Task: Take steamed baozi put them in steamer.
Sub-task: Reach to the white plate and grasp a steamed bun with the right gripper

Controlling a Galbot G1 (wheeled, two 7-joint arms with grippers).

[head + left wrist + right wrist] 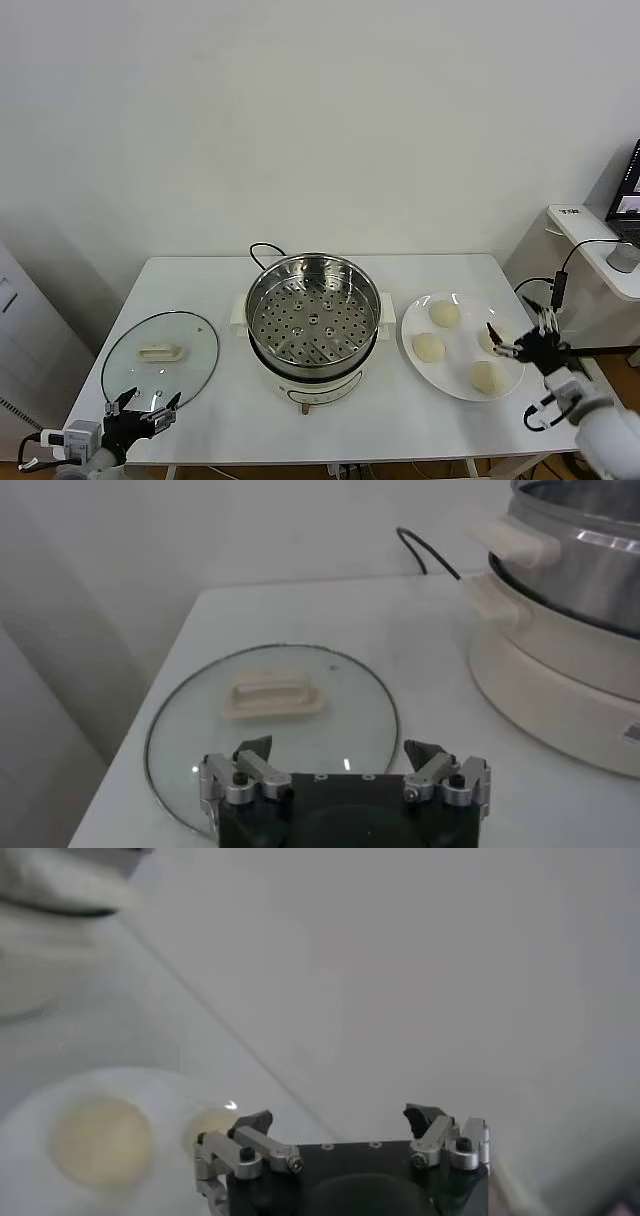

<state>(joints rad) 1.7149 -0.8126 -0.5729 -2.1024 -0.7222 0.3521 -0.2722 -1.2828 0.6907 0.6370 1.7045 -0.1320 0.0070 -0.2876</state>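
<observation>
The steamer (313,320) stands mid-table, a shiny steel pot with a perforated tray on a cream base, nothing in it. To its right, several cream-white baozi (428,347) lie on a white plate (460,345). My right gripper (520,335) hovers open at the plate's right edge, beside the rightmost baozi (492,342). The right wrist view shows its open gripper (340,1120) holding nothing, with two baozi (100,1140) on the plate (160,1088) beyond. My left gripper (140,408) waits open at the front left, by the glass lid; the left wrist view shows that gripper (345,755) open.
A round glass lid (160,358) with a white handle (272,697) lies flat at the table's left. The steamer's black cord (262,250) runs off behind it. A side desk with a laptop (628,200) stands to the right of the table.
</observation>
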